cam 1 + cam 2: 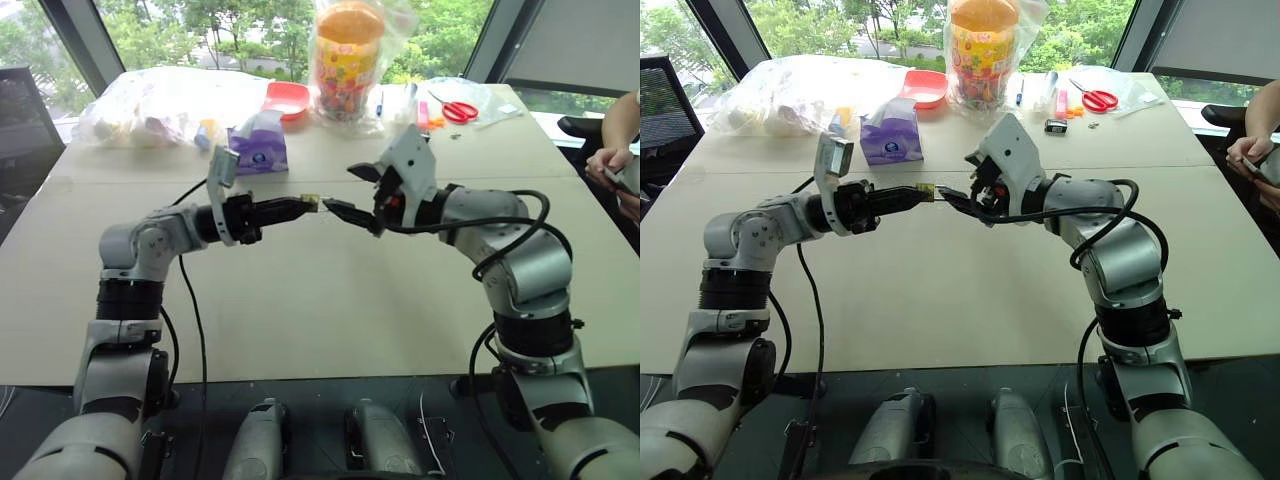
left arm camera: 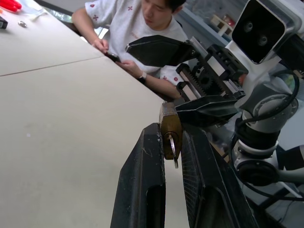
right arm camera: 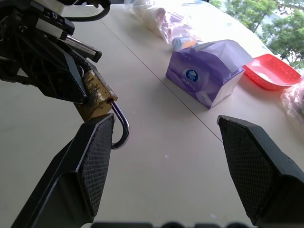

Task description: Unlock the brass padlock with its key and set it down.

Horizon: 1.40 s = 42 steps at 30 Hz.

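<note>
The brass padlock (image 2: 169, 124) is pinched between the two black fingers of my left gripper (image 1: 300, 207), held up over the middle of the table. A small silvery key (image 2: 173, 148) sticks out of its keyhole end. Its thin shackle (image 3: 122, 127) curves out toward my right gripper (image 3: 165, 121), which is open. One right fingertip (image 3: 97, 142) sits just beside the shackle, the other stands far off. Whether the shackle's far end is free I cannot tell.
At the back of the table (image 1: 300, 300) stand a purple tissue pack (image 1: 258, 143), a red bowl (image 1: 287, 100), a bagged snack jar (image 1: 347, 50), plastic bags (image 1: 150, 105) and red scissors (image 1: 460, 110). A person (image 1: 615, 140) sits at the right edge.
</note>
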Motion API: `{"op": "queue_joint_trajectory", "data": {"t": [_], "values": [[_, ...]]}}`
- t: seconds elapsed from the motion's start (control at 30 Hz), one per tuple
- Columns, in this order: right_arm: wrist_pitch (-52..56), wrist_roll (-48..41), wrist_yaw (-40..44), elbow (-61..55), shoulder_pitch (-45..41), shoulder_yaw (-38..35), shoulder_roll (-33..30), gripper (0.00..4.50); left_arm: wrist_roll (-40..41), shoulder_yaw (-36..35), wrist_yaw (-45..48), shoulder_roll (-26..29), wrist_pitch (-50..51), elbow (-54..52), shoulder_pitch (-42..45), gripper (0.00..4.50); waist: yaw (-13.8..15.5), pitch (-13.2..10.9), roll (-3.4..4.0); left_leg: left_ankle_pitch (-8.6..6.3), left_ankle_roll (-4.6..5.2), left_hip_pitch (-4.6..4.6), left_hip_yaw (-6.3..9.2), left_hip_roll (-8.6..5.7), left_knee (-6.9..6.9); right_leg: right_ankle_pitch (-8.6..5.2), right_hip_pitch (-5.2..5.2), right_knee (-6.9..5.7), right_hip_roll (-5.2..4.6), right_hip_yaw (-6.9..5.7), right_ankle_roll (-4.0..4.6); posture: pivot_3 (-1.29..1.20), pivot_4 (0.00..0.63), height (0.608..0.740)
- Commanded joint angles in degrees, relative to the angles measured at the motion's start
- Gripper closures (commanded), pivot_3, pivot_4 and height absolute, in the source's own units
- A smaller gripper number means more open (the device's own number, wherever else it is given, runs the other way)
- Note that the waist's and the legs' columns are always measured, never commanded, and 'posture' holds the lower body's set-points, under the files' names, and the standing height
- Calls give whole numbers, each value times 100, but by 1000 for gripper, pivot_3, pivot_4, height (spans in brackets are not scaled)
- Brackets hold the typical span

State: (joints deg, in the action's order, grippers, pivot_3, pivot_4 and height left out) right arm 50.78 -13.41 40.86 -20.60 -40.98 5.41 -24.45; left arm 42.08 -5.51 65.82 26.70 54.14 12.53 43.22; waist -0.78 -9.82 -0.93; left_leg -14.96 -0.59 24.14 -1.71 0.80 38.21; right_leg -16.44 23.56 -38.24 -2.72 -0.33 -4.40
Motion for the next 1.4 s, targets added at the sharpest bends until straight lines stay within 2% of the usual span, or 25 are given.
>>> {"op": "queue_joint_trajectory", "data": {"t": [0.03,0.3,0.5,1.03,1.4], "values": [[-104,-124,19,-29,-25,15,-90,915,239,-80,122,80,60,-301,118,4500,0,0,0,0,0,0,0,0,0,0,0,0,0,0,0,0,150,740],[194,-684,38,80,-131,-264,-42,915,-35,252,486,417,-167,-226,39,4500,0,0,0,0,0,0,0,1,-1,0,0,1,1,0,0,0,150,740],[362,-1101,128,-117,-30,-357,-214,915,-63,239,496,407,-237,-113,37,4500,6,0,0,-1,1,1,0,1,-1,0,-1,4,0,0,1,0,150,740],[294,-1141,-119,99,81,-188,-260,915,155,181,531,398,-56,-399,6,4500,3,0,0,-1,2,1,0,1,-1,0,0,4,0,0,1,0,150,740],[653,-1536,199,271,173,-106,-338,915,257,150,542,414,-35,-430,49,4500,2,0,0,-1,2,2,0,1,-1,0,0,5,0,0,1,0,150,740]]}}
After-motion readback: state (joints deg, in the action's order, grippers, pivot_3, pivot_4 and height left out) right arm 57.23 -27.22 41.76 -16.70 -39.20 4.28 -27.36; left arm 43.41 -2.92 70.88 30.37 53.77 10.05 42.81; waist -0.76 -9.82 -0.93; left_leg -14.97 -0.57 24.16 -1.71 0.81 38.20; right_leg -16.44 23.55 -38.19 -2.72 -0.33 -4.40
